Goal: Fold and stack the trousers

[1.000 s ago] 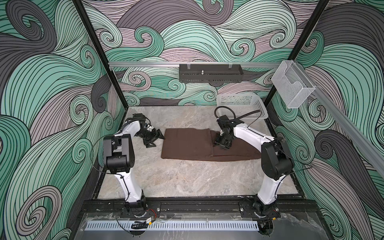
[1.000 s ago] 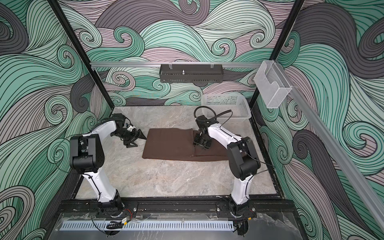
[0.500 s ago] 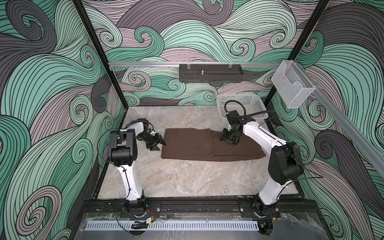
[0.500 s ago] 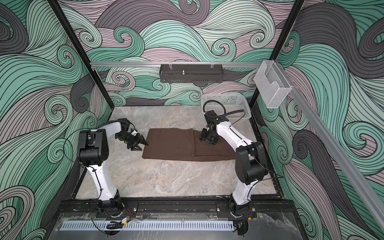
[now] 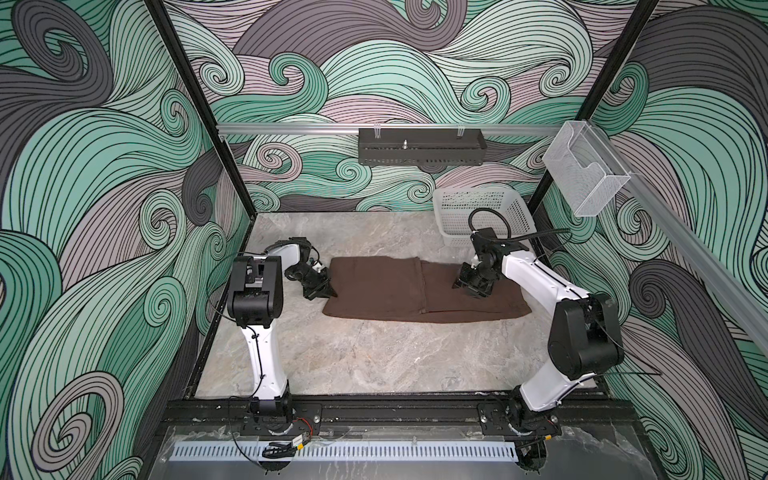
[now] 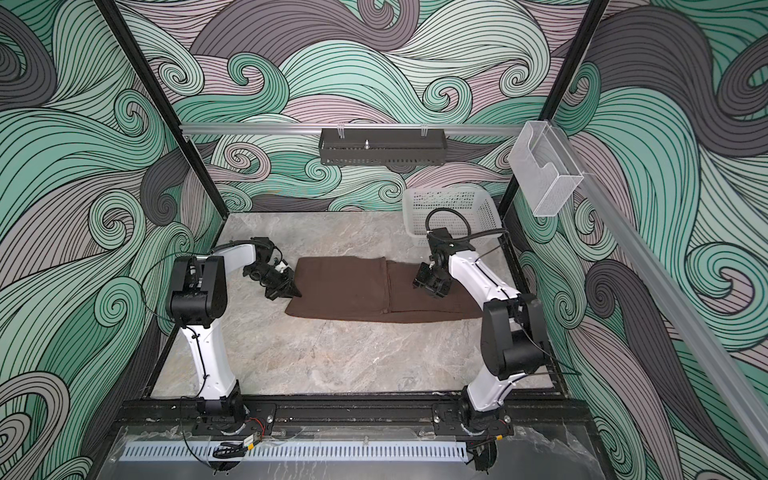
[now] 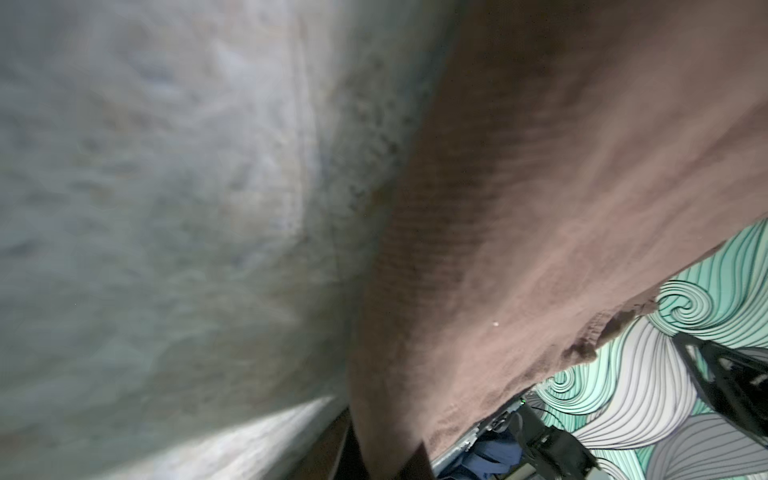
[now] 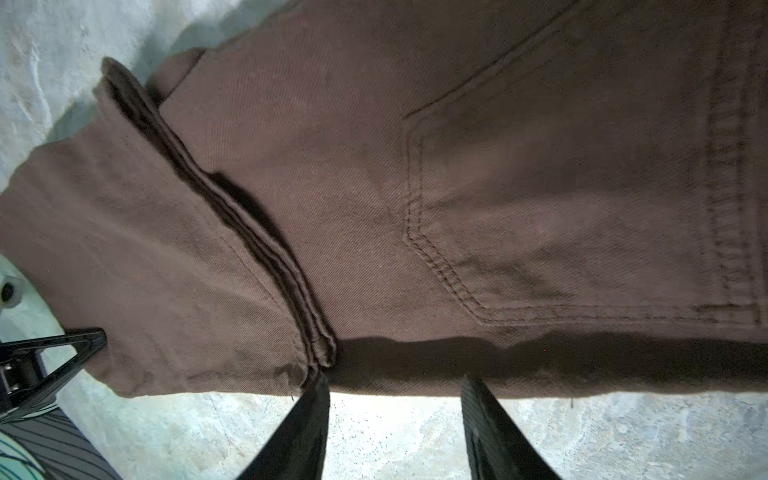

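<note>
The dark brown trousers (image 5: 395, 291) (image 6: 345, 291) lie folded in a long flat band across the middle of the marble table, one folded layer ending at a hem near the middle. My left gripper (image 5: 328, 294) (image 6: 296, 293) is low at their left end and shut on that edge; in the left wrist view the brown cloth (image 7: 540, 208) runs right into the left gripper (image 7: 384, 465). My right gripper (image 5: 471, 286) (image 6: 430, 286) hangs open over the right half. In the right wrist view the right gripper (image 8: 395, 384) holds nothing, and its tips stand at the trousers' (image 8: 332, 166) long edge by a back pocket.
A white mesh basket (image 5: 482, 208) (image 6: 451, 208) stands at the back right corner, just behind my right arm. A black shelf (image 5: 419, 145) and a clear holder (image 5: 582, 174) hang on the wall rails. Bare marble table (image 5: 374, 365) stretches in front of the trousers.
My left gripper slid right to the trousers' left edge and closed on it. My right gripper moved right and back, off the middle fold, staying open.
</note>
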### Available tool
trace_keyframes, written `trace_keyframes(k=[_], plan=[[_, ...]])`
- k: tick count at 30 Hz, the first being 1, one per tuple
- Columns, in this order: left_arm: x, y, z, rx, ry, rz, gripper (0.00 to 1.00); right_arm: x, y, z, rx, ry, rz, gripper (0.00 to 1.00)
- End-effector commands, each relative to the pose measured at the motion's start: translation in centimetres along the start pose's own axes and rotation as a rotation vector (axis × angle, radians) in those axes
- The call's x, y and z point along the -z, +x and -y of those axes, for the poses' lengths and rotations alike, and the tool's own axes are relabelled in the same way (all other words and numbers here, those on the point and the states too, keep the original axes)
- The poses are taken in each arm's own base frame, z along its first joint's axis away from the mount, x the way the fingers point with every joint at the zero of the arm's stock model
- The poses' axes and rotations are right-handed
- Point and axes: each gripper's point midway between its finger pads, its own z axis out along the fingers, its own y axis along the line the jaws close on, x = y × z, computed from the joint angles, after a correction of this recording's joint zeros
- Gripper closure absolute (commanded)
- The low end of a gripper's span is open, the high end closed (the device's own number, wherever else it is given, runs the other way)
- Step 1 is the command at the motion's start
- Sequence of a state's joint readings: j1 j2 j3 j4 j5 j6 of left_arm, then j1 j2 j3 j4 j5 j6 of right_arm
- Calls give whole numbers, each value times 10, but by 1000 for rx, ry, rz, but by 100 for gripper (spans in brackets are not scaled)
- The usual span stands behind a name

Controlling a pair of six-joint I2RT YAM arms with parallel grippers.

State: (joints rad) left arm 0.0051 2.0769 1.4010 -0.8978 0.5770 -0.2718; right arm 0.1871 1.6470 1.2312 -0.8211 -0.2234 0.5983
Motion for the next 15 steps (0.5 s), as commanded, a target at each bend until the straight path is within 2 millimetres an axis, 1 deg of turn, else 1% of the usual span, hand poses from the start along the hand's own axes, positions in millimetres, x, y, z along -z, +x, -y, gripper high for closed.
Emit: trace_keyframes(k=[1,3,7,9,12,15], plan=[[44,-8,0,-41,-80,134,100,8,-7,7,-4,-37,22,47],[68,-10,-10,-32,-138,201,100,11,-12,15,-12,-36,37,45],[119,-9,-41,21,-274,317,100,11,-19,32,-2,16,77,36],[139,-7,-55,43,-338,354,100,8,-20,38,-4,27,88,32],[163,-6,-77,73,-442,391,100,-1,-20,38,-6,9,78,30],[178,-5,-96,102,-518,409,100,-15,-20,31,-11,-35,53,30]])
